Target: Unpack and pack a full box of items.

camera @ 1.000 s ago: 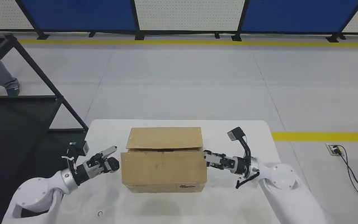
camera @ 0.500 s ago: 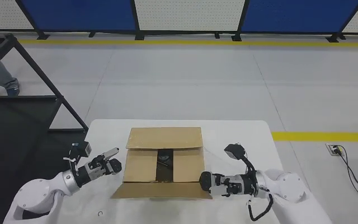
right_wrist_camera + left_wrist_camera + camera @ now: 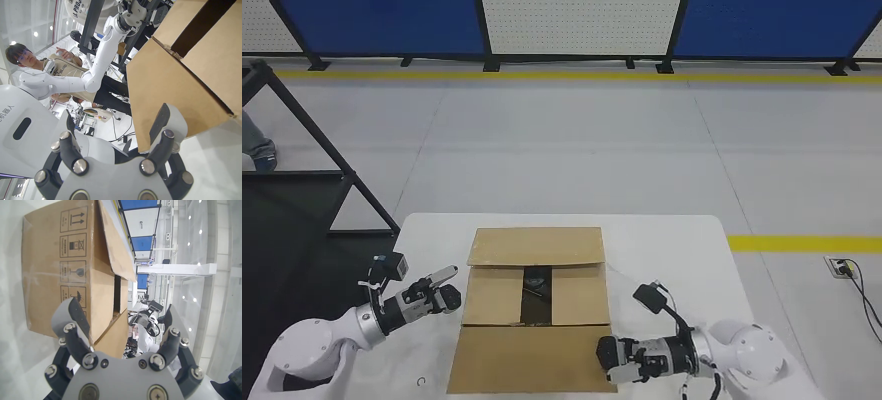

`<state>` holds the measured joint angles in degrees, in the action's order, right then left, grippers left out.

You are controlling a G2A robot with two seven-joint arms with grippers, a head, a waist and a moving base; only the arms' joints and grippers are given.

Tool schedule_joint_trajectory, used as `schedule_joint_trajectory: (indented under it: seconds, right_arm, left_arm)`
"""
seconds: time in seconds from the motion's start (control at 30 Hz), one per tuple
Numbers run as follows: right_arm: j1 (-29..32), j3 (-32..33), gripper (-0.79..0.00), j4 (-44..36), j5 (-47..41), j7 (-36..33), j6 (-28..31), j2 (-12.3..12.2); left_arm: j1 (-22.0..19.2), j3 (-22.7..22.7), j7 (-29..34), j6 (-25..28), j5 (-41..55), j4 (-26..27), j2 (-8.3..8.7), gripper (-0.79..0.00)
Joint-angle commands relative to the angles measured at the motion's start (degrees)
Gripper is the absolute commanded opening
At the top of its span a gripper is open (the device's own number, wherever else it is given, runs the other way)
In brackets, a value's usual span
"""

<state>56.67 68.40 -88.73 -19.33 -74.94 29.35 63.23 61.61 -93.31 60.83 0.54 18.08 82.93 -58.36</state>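
A brown cardboard box [image 3: 492,297] stands mid-table. Its far flap [image 3: 535,245] and near flap [image 3: 527,358] are folded outward. The two side flaps lie over the top, and a dark gap [image 3: 537,295] shows between them. My left gripper [image 3: 449,286] is open beside the box's left wall [image 3: 56,266], its fingers [image 3: 78,313] not touching it. My right gripper [image 3: 604,358] is open at the near flap's right corner. That flap [image 3: 170,91] lies against one of its fingers [image 3: 160,117]. Something dark inside the box shows through the gap.
The white table [image 3: 672,250] has bare room to the right of the box and behind it. A black metal rack [image 3: 302,220] stands off the table's left side. A small ring [image 3: 420,381] lies near the table's front left edge.
The near flap, closed over the top a second ago, has swung down flat toward me. My right gripper moved with it from the box's right side to its front right corner. The left arm barely shifted.
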Motion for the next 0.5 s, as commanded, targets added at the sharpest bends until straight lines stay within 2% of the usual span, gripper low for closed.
schedule_joint_trajectory:
  seconds: [0.0,0.17,0.2,0.27,0.47]
  right_arm:
    - [0.1,-0.5,0.000,-0.1,0.1,-0.1,-0.1,-0.1]
    - [-0.1,-1.9,0.000,-0.3,0.8,-0.5,-0.5,-0.3]
    - [-0.2,-2.2,0.000,-0.2,1.0,-0.4,-0.4,-0.3]
    - [-0.5,-2.7,0.000,0.1,1.2,-0.3,-0.3,-0.4]
    - [-1.1,-3.9,0.000,1.3,1.1,0.1,0.0,-0.4]
  left_arm:
    - [0.0,0.0,0.0,0.0,0.0,0.0,0.00,0.000]
    - [0.0,0.0,-0.3,0.3,-0.1,0.3,0.00,0.000]
    - [0.6,-0.1,-0.7,2.6,-0.5,1.5,0.02,0.000]
    - [3.3,-1.0,-0.7,6.4,0.0,5.1,0.12,0.000]
    - [11.0,-4.9,-2.2,11.7,1.0,13.5,0.48,0.000]
